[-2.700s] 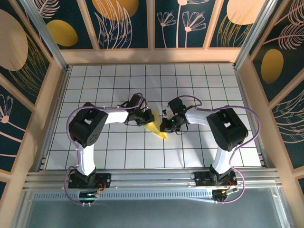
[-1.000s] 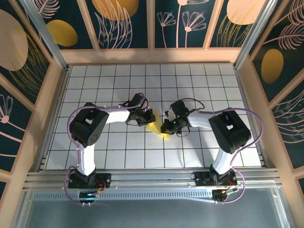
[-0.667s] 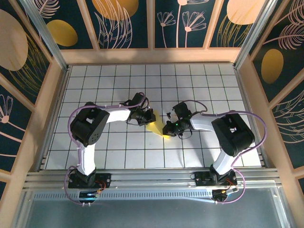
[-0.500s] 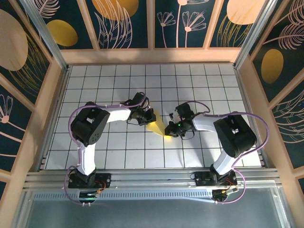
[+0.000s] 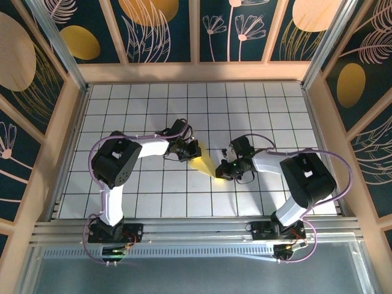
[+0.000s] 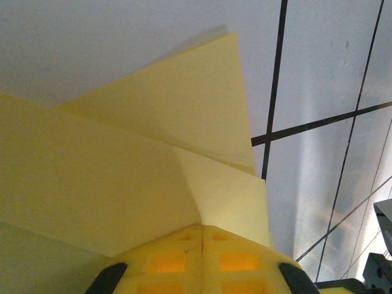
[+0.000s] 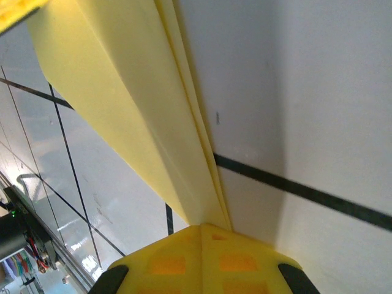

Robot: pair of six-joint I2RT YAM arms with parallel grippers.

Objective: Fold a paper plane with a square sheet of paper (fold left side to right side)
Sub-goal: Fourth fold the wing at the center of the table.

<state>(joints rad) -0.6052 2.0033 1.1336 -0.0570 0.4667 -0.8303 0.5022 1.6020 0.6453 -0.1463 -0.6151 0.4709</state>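
We have the paper plane [image 5: 204, 163] lying near the middle of the table [image 5: 153, 98], a little toward its near edge, stretched between our two tools. The left gripper [image 5: 191, 151] has its jaws together at the wide end, and the right gripper [image 5: 222, 171] has its jaws together at the narrow tip. Whether either pinches the paper or only presses on it, we cannot tell. The layers look lifted rather than flat, so we judge that a sideways drag by either arm could skew the crease, tear the thin tip or let the fold spring open.
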